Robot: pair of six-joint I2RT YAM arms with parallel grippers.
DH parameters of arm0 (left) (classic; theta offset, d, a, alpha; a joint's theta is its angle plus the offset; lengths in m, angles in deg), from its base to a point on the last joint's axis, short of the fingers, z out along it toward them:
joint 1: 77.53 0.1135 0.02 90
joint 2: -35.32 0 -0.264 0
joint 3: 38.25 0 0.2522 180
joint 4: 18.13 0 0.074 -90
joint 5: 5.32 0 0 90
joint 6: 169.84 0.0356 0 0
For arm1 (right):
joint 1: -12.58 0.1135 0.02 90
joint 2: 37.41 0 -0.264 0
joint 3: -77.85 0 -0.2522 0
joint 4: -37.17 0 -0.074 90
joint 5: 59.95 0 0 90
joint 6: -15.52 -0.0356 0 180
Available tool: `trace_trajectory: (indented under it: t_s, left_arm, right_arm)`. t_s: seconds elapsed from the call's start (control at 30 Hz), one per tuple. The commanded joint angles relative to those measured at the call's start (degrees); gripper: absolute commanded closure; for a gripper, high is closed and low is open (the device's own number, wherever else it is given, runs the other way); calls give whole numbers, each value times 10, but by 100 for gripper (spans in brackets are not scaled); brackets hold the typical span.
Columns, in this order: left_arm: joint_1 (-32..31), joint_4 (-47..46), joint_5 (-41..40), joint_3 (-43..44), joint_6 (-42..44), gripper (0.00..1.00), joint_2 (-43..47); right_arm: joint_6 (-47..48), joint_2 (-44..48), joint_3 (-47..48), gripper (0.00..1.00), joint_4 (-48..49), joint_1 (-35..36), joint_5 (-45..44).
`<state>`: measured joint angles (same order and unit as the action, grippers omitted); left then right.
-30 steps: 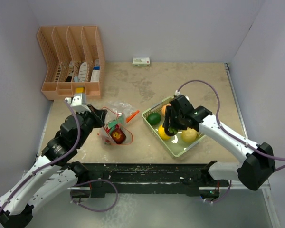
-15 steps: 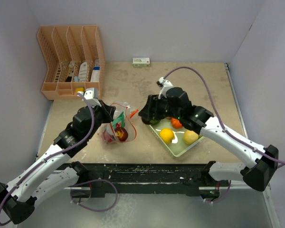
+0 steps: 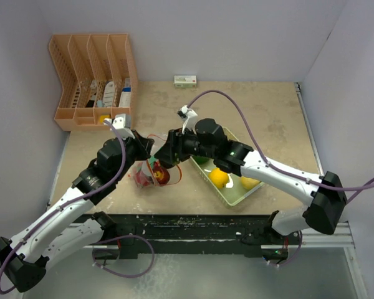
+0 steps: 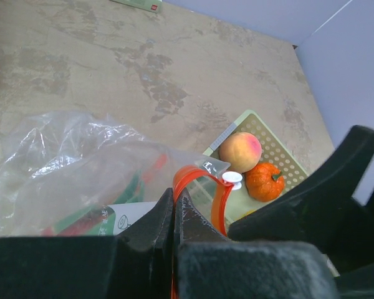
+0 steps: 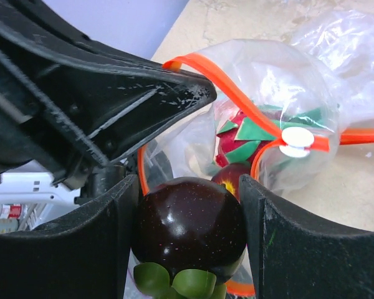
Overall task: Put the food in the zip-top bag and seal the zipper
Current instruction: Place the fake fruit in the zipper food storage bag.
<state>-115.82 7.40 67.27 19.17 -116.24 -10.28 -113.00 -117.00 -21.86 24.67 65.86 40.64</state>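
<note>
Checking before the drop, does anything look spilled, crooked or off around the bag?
Nothing stands out. The left gripper pinches the zipper, holding the zip-top bag mouth open. The right gripper holds a dark purple fruit right at that mouth. In the green tray lie other fruits.

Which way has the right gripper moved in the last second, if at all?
Yes. The right gripper, holding the dark purple fruit, has swung left, off the green tray and over to the zip-top bag.
</note>
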Motion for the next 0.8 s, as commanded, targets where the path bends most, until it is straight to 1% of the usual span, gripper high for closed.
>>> trace_trajectory:
  t_s: [0.0, 0.13, 0.23, 0.3, 0.4, 0.57, 0.73, 0.77]
  left_arm:
    - [0, -26, 8, 36, -4, 100, 1]
    - [0, -25, 10, 41, -5, 100, 6]
    - [0, -25, 14, 45, -5, 100, 8]
    - [0, -23, 20, 44, -10, 100, 8]
    - [0, -23, 25, 37, -16, 100, 10]
    - [0, -20, 20, 33, -17, 100, 16]
    - [0, -20, 13, 32, -14, 100, 21]
    - [0, -21, 13, 32, -14, 100, 19]
  right_arm:
    - [-12, -34, 29, 89, 55, 16, 13]
    - [-14, -60, 42, 89, 42, 24, -21]
    - [-8, -73, 61, 87, 2, 32, -101]
    - [-9, -80, 74, 83, -26, 34, -167]
    - [-9, -95, 95, 74, -45, 35, -237]
    - [-2, -122, 132, 52, -67, 36, -277]
    - [17, -126, 141, 14, -71, 38, -263]
    - [22, -123, 139, 11, -68, 39, -257]
